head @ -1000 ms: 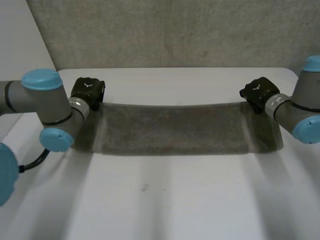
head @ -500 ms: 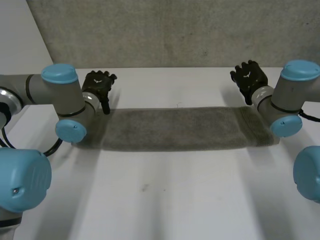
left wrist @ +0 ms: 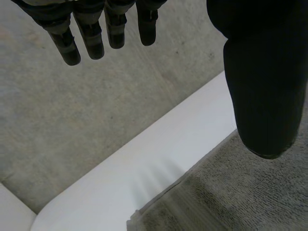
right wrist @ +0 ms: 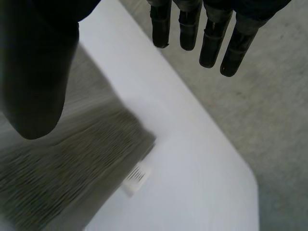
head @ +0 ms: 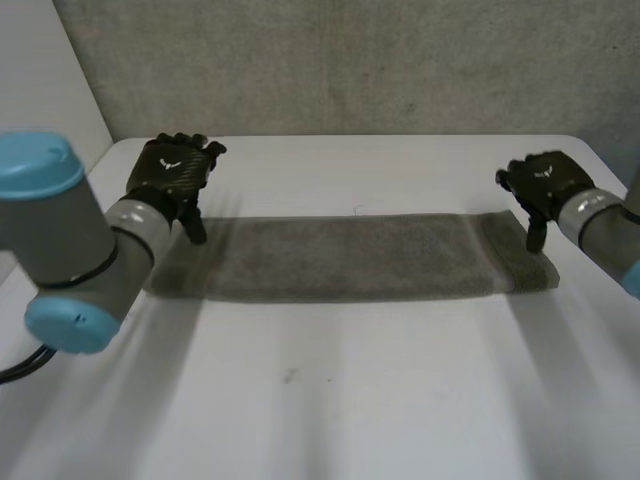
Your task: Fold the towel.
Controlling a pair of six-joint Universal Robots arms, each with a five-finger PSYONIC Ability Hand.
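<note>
Towel (head: pixel 350 258) lies between left hand (head: pixel 172 172) and right hand (head: pixel 543 182).

This is looking like a robotics lab: grey, blue-capped robot arms (head: pixel 75 255) are hanging over a white table (head: pixel 350 400), a speckled grey backdrop (head: pixel 350 60) lying beyond.

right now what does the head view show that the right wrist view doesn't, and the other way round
Head view: the long grey terry towel lying as a flat strip across the white table, with the black left hand at its left end and the black right hand at its right end. Right wrist view: a small white label at the towel's corner, and the right hand's straight fingers held apart from the thumb, holding nothing. Both: the towel's right end, the table and the right hand.
</note>
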